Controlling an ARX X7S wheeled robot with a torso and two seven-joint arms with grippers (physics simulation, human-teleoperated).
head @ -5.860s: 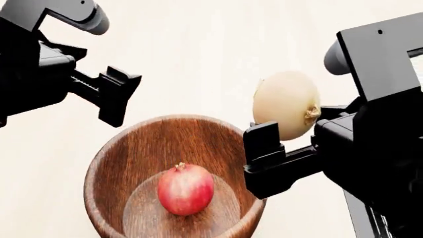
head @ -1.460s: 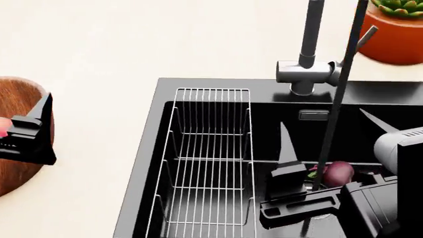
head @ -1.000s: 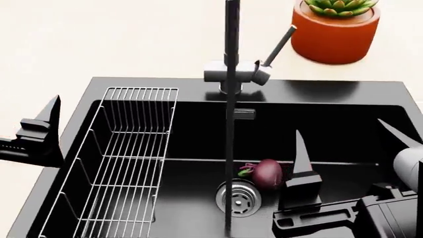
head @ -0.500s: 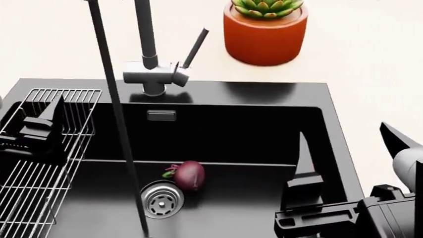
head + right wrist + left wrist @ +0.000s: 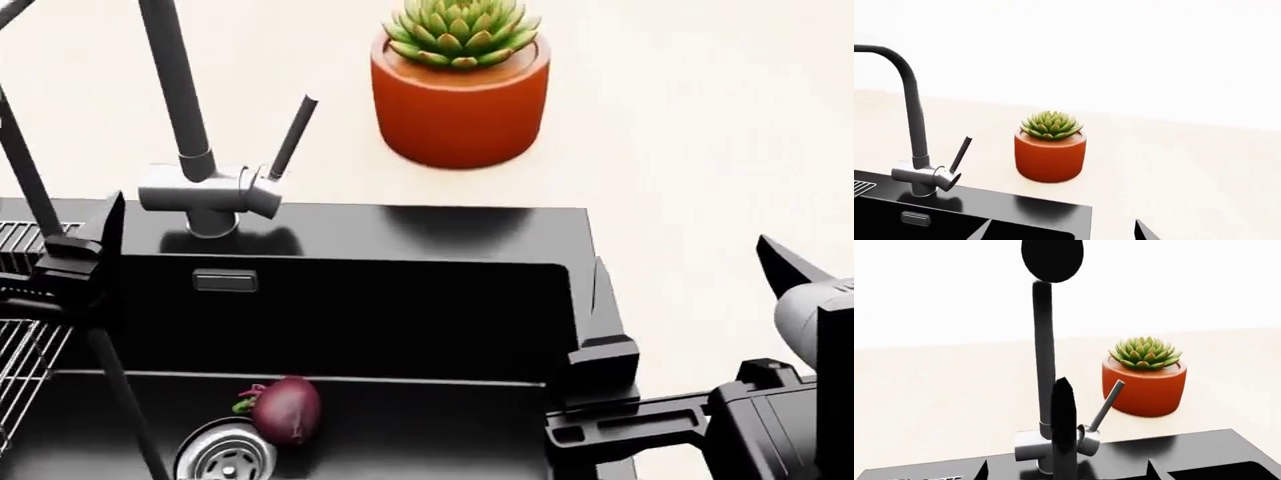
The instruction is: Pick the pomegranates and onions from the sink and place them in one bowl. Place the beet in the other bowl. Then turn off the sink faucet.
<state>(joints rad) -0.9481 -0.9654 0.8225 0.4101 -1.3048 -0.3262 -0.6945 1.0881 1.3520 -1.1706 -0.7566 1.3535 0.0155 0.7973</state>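
Beet (image 5: pixel 287 408) lies on the sink (image 5: pixel 400 300) floor, touching the right side of the drain strainer (image 5: pixel 224 462). Faucet (image 5: pixel 200 185) stands at the far rim, lever tilted up to the right. Potted succulent (image 5: pixel 461 85) on the counter beyond, right of the faucet. Right gripper (image 5: pixel 694 340) over the sink's right wall, fingers spread wide, empty. Left gripper (image 5: pixel 60 270) at the left edge: spacing cannot be told.
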